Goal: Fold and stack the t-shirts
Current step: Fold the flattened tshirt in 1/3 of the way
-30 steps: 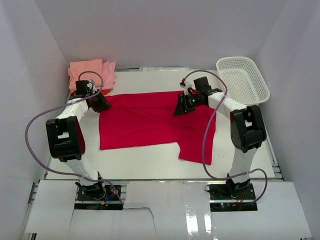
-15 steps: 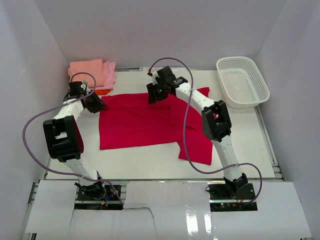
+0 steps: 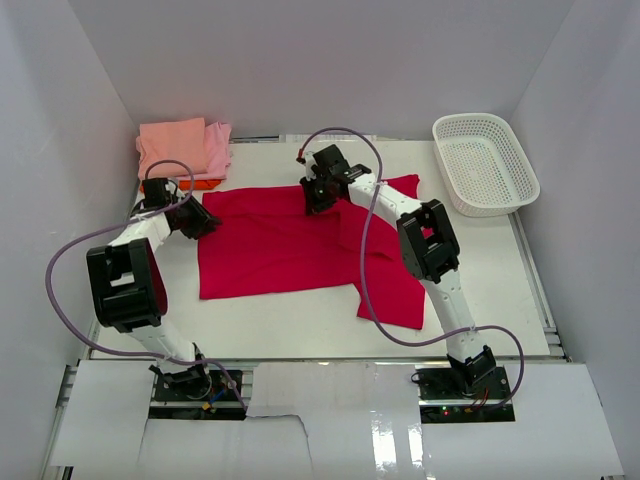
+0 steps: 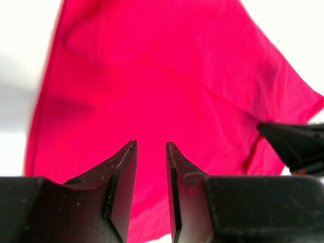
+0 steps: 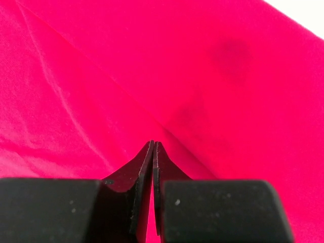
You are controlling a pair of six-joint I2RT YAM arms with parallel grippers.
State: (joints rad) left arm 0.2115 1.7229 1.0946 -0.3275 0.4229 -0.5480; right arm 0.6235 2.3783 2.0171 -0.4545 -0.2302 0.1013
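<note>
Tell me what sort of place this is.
Probably a robot lab test cell: plain white walls box in a white table, the left arm and right arm are bolted at its near edge, and a red t-shirt lies spread near a folded pink stack and a white basket.

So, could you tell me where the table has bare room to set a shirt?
Bare table lies between the near edge of the red t-shirt and the arm bases, and between that shirt and the basket. The far left is crowded: folded pink stack, left gripper.
</note>
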